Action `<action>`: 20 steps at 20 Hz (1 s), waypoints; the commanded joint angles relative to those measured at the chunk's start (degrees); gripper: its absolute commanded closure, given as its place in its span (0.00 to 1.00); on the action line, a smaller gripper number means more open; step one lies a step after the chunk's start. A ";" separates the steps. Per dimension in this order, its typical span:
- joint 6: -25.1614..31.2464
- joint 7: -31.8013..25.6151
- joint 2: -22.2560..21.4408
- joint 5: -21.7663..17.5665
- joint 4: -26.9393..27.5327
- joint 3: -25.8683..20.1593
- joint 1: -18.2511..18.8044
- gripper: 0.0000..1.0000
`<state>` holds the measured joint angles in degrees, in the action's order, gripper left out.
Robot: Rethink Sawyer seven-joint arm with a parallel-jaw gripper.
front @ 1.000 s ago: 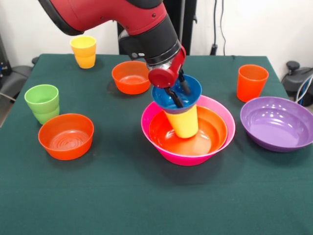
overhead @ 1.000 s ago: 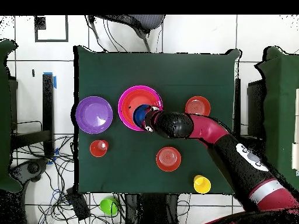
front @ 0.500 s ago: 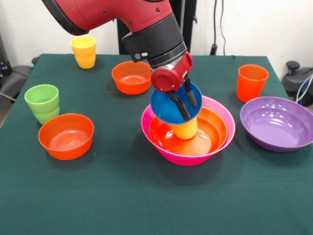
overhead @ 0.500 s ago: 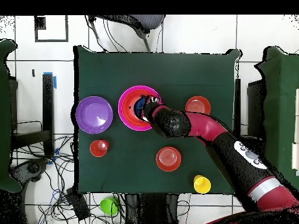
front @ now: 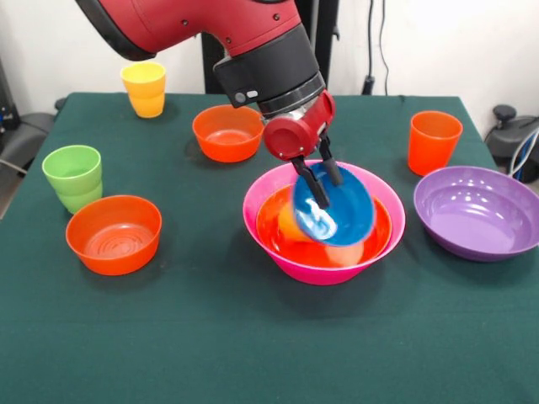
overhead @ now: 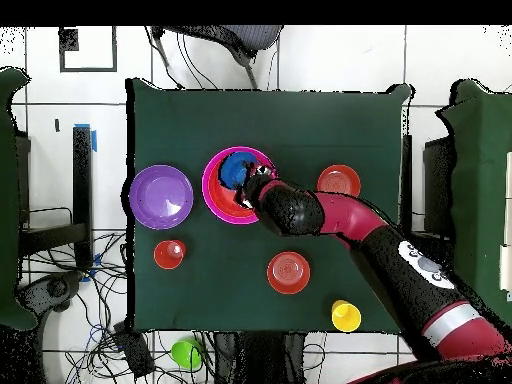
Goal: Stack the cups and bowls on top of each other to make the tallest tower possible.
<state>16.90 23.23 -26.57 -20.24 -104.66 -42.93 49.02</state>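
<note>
On the dark green cloth-covered desk [front: 210, 337], nearest the camera on the left, sits a small glossy orange plastic bowl [front: 114, 234], upright and empty. Just behind it stands a green plastic tumbler [front: 73, 178].

At the middle is the largest pink plastic bowl [front: 324, 223], with a large orange plastic bowl [front: 286, 231] nested inside it. A small blue plastic bowl [front: 333, 205] is tipped steeply on its side within them, its glossy inside facing the camera. The black fingers of the gripper [front: 322, 181] are open at the blue bowl's upper rim. A yellowish shape shows just left of the blue bowl, mostly hidden, so what it is cannot be told.

To the right, near the pink bowl but apart from it, rests a large purple plastic bowl [front: 477, 212]. Behind that stands an orange plastic tumbler [front: 434, 141].

Further back, beside the red and black robot arm [front: 244, 42], sits a second small orange bowl [front: 226, 132]. At the far left corner stands a yellow plastic tumbler [front: 145, 88].

From overhead, the blue bowl [overhead: 235, 168] lies inside the pink bowl's rim [overhead: 212, 170].
</note>
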 commanded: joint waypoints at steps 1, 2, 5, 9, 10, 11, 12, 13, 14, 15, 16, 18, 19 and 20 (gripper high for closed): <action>5.65 8.30 -0.22 -2.21 1.29 4.96 -4.08 0.00; 5.90 8.34 -0.15 -2.05 1.36 5.26 -4.18 0.00; 5.98 8.45 -0.02 -1.94 1.61 6.05 -4.60 0.00; 6.02 9.18 -0.03 -1.61 2.29 7.61 -5.89 0.00; 6.05 9.51 0.13 -1.30 2.53 8.03 -6.19 0.00; 6.06 9.57 -0.04 -1.22 2.67 8.24 -6.52 0.00; 6.23 9.62 -0.28 -1.04 2.71 8.39 -6.77 0.00; 6.23 9.61 -0.35 -0.88 2.72 8.50 -6.86 0.00; 6.41 9.61 -0.45 -0.75 2.85 8.80 -7.10 0.00; 6.42 9.62 -0.43 -0.69 2.97 9.04 -7.31 0.00; 6.34 9.62 -0.38 -0.74 3.13 9.28 -7.47 0.00; 6.34 9.61 -0.43 -0.67 3.16 9.40 -7.67 0.00; 6.47 9.54 -0.50 -0.61 3.14 9.40 -7.66 0.00; 6.57 9.58 -0.65 -0.52 3.09 9.47 -7.68 0.00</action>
<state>16.87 23.23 -27.83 -20.21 -104.11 -38.71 43.80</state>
